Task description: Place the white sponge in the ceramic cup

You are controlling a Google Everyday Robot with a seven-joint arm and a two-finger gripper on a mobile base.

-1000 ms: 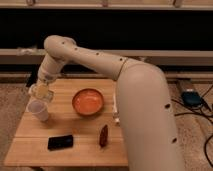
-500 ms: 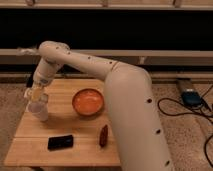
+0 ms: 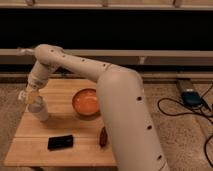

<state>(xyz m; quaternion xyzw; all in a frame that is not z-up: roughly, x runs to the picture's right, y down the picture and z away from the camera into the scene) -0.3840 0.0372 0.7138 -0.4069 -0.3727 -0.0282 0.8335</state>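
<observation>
The ceramic cup (image 3: 40,113), small, plain and white, stands at the left of the wooden table (image 3: 30,140). My gripper (image 3: 32,98) hangs right above the cup's rim, at the end of the arm that arches in from the lower right. It is shut on the white sponge (image 3: 34,101), a cream block that shows at the fingertips just over the cup's mouth. I cannot tell whether the sponge touches the rim.
An orange bowl (image 3: 87,103) sits mid-table, right of the cup. A black flat object (image 3: 60,142) lies near the front edge, and a reddish-brown object (image 3: 103,137) lies beside my arm. Cables and a small box (image 3: 190,96) lie on the floor at right.
My gripper has drifted a little left and lower with the sponge, closing in on the cup's mouth. The cup and bowl have not moved.
</observation>
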